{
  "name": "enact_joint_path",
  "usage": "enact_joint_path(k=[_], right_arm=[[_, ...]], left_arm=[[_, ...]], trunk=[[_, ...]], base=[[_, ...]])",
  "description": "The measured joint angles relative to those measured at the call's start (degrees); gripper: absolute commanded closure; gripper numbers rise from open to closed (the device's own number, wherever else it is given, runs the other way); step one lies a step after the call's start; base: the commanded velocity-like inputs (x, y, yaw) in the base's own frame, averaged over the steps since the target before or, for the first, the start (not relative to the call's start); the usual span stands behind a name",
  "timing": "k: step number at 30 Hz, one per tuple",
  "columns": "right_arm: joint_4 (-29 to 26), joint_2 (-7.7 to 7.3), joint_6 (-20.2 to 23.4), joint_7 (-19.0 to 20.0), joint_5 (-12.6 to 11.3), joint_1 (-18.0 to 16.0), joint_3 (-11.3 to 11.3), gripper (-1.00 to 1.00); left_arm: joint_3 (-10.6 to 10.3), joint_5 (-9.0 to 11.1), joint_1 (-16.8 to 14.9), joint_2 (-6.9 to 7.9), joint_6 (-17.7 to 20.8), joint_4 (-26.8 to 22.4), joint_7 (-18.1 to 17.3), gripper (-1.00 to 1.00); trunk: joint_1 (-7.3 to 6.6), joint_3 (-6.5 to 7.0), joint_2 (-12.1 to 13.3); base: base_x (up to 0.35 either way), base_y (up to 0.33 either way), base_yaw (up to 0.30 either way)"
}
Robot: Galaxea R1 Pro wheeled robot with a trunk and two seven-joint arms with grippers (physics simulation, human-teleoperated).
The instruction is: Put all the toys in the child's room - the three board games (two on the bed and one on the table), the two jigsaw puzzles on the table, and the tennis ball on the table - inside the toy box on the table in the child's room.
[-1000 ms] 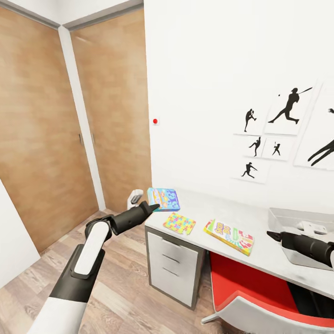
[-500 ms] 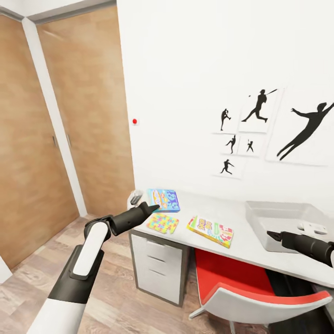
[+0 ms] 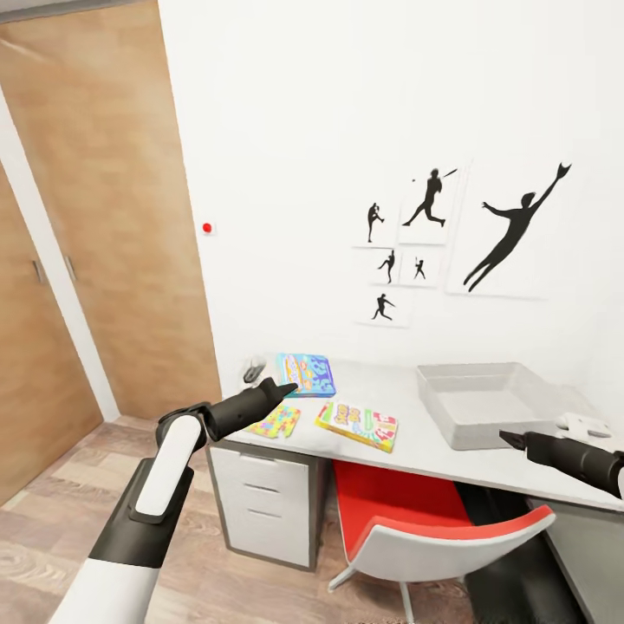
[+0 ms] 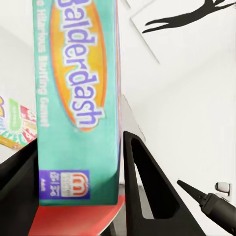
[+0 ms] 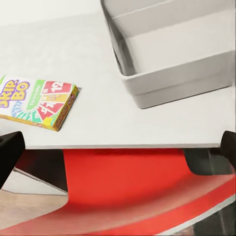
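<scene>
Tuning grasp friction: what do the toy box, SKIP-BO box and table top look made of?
Toy box: looks like matte light grey moulded plastic, with smooth sloping walls and no gloss. SKIP-BO box: likely printed cardboard, thin and flat with sharp edges and bright print. Table top: pale grey, faintly mottled, maybe laminate or a stone look; the render leaves it open.

A white wall (image 3: pixel 347 130) carries black baseball-player silhouette pictures (image 3: pixel 459 234) toward two o'clock and a small red button (image 3: pixel 206 228) at eleven. Wooden doors (image 3: pixel 95 217) stand at ten o'clock. Below, wood plank flooring (image 3: pixel 52 537) and a red chair (image 3: pixel 416 511) under the desk (image 3: pixel 407 433) with its white drawers (image 3: pixel 269 494).
</scene>
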Motion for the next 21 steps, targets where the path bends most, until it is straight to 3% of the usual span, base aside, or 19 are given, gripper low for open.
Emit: enact_joint_path(k=[14, 21], right_arm=[[0.0, 0.04, 0.0, 0.0, 0.0, 0.03, 0.01, -1.0], [0.0, 0.07, 0.0, 0.0, 0.0, 0.03, 0.01, -1.0]], left_arm=[[0.11, -0.01, 0.26, 0.05, -0.07, -0.01, -0.08, 1.0], [0.18, 0.25, 0.51, 0.04, -0.17, -0.02, -0.1, 1.0]], trunk=[[0.0, 0.0, 0.0], [-0.01, 0.0, 0.0]], base=[[0.0, 0.0, -0.285], [0.042, 0.0, -0.138]])
